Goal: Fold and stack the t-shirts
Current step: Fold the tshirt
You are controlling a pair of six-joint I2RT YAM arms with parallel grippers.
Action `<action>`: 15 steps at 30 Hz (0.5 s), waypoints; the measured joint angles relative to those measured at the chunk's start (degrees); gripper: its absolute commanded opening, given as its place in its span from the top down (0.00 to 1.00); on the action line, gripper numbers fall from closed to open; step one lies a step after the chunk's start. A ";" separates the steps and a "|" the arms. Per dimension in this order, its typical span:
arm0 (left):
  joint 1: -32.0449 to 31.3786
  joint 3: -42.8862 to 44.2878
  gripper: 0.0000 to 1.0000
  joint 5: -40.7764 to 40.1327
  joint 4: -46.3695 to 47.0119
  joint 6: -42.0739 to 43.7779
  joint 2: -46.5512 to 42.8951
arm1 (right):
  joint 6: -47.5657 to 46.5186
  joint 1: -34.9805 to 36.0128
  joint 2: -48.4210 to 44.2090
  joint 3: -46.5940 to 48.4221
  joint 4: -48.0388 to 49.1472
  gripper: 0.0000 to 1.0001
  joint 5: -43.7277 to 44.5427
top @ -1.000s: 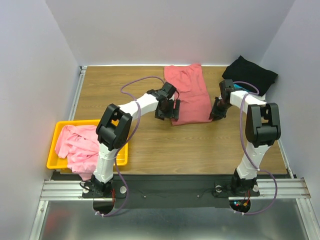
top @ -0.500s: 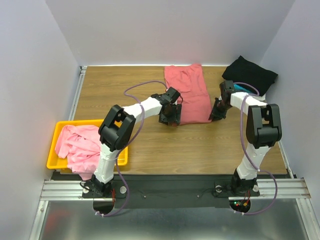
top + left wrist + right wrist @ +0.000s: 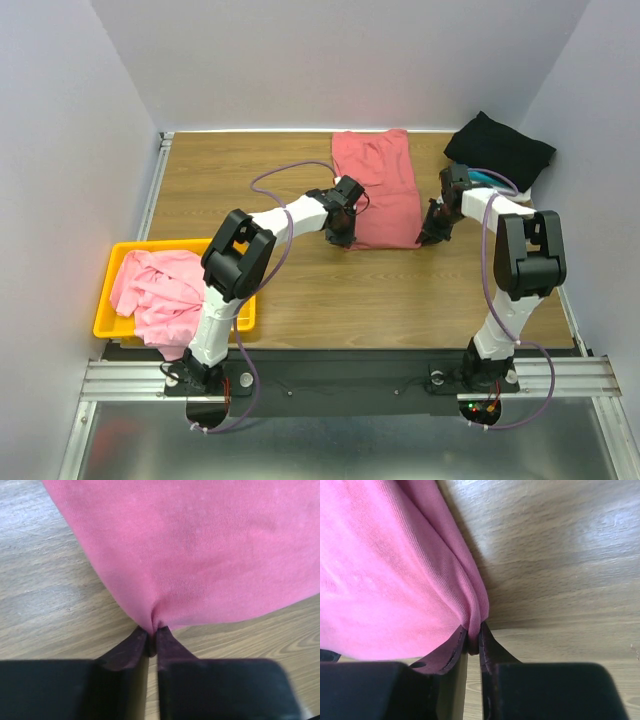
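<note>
While the dusty-red t-shirt (image 3: 378, 185) is lying flat at upper centre of the overhead frame, the left gripper (image 3: 151, 639) is clamping its lower-left corner and the right gripper (image 3: 472, 639) is clamping its lower-right corner.

Overhead camera sees the whole table (image 3: 340, 290); wrist cameras look closely at the red shirt (image 3: 382, 190).

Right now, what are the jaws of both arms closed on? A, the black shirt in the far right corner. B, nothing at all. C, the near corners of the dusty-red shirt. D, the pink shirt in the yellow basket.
C: each wrist view shows jaws pinched shut on cloth of the dusty-red shirt, the left jaws at its near left corner and the right jaws at its near right corner.
</note>
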 measured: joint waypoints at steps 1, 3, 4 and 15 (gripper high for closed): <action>0.00 0.00 0.96 -0.02 0.09 -0.04 0.02 | 0.02 0.00 -0.09 -0.13 0.02 0.93 -0.07; -0.13 0.00 1.00 -0.07 0.15 0.15 0.04 | -0.04 0.00 -0.39 -0.57 0.09 0.99 -0.46; -0.17 0.00 1.00 -0.04 0.17 0.31 0.04 | -0.04 0.00 -0.66 -0.83 0.04 1.00 -0.63; -0.28 -4.42 1.00 5.27 -1.66 5.46 -3.52 | -2.10 0.02 -10.25 -3.54 -8.11 1.00 -5.25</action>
